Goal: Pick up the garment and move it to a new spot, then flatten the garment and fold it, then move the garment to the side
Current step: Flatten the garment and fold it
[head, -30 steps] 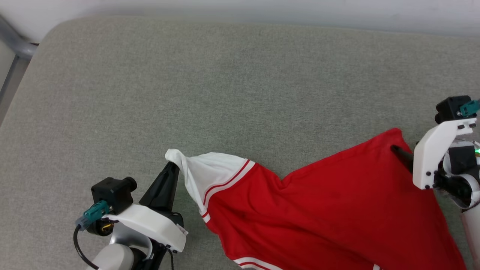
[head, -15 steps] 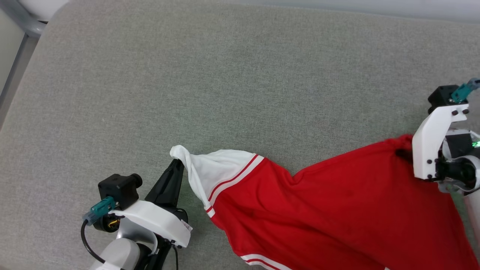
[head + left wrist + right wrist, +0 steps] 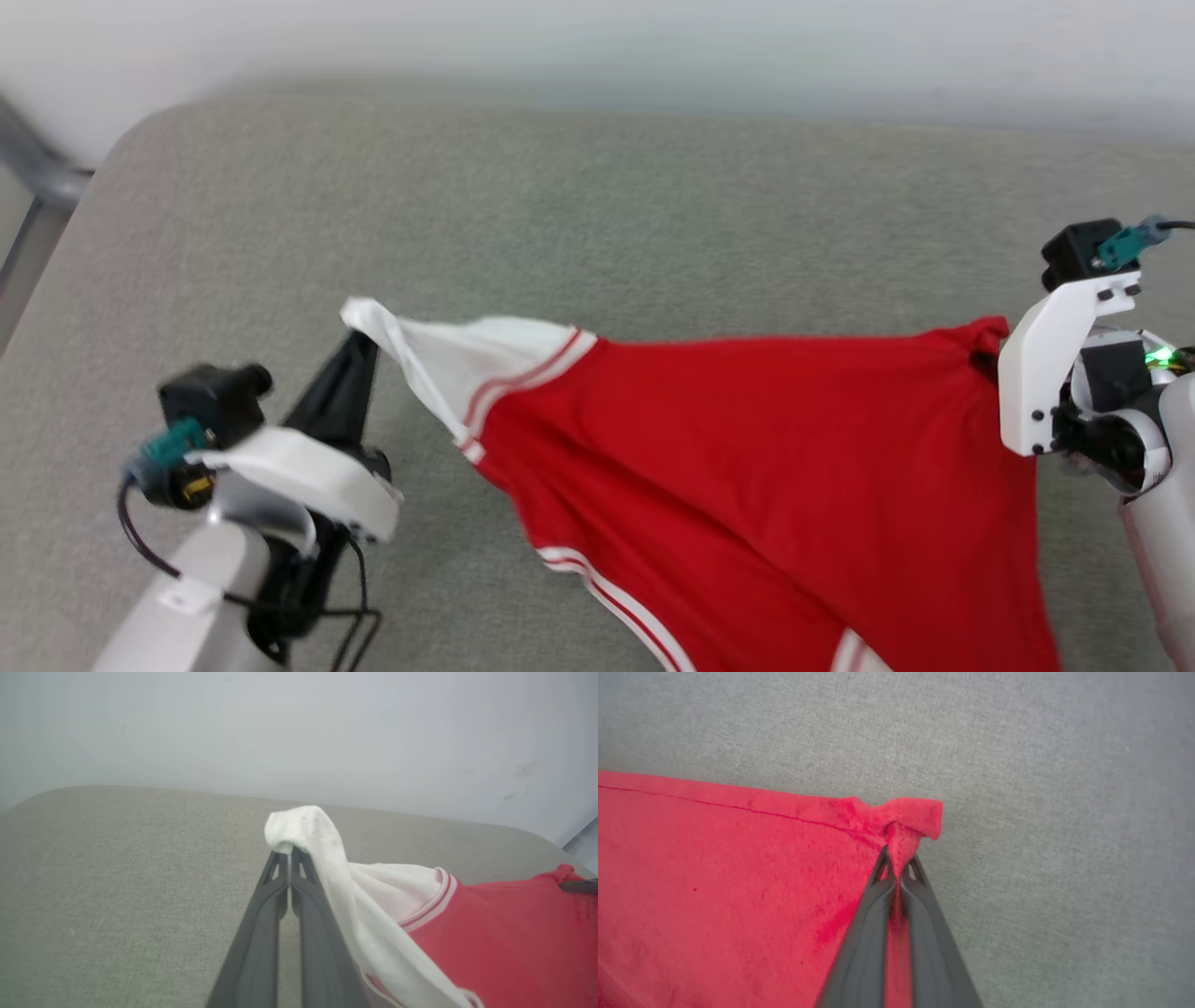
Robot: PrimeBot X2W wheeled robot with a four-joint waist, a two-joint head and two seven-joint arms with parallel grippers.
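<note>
Jersey [image 3: 747, 448], red and white, stretched taut between two grippers above the near half of a grey cushion [image 3: 597, 187]. Left gripper [image 3: 359, 341] is clamped tight on the white sleeve tip [image 3: 366, 314]; right gripper [image 3: 980, 359] pinches a red hem corner [image 3: 991, 329]. The jersey's long axis runs left to right, its cloth sagging toward the cushion's near edge.

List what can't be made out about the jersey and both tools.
Garment lower half: cut off by the head view's bottom edge.
Right tool fingertips, head view: mostly hidden behind its white bracket.
Left tool, head view: motion-blurred.
Garment's underside: hidden by its own cloth.
</note>
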